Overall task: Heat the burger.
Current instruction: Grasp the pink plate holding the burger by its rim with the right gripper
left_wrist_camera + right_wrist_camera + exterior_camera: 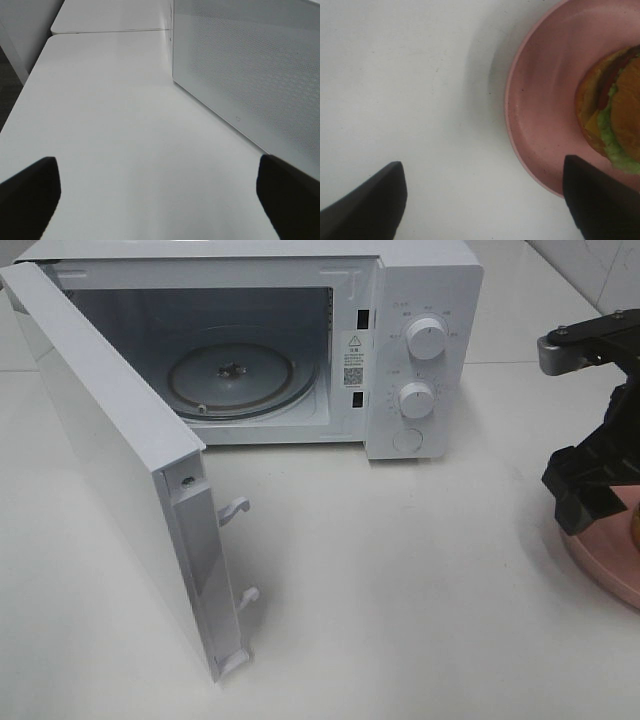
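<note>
A white surface (400,570) carries a white microwave (430,290) at the back, its door (100,460) swung wide open, showing the glass turntable (235,375) inside. Well to the right, at the edge of the high view, sits a pink plate (545,110) with the burger (615,115) resting on it. The right hand (482,195) hangs over the plate's rim, fingers spread, gripping nothing. The left hand (157,190), also spread, hovers over the surface beside the microwave

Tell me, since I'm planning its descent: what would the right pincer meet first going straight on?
Probably the white table, just beside the pink plate; the right pincer is open, and one finger might clip the rim.
</note>
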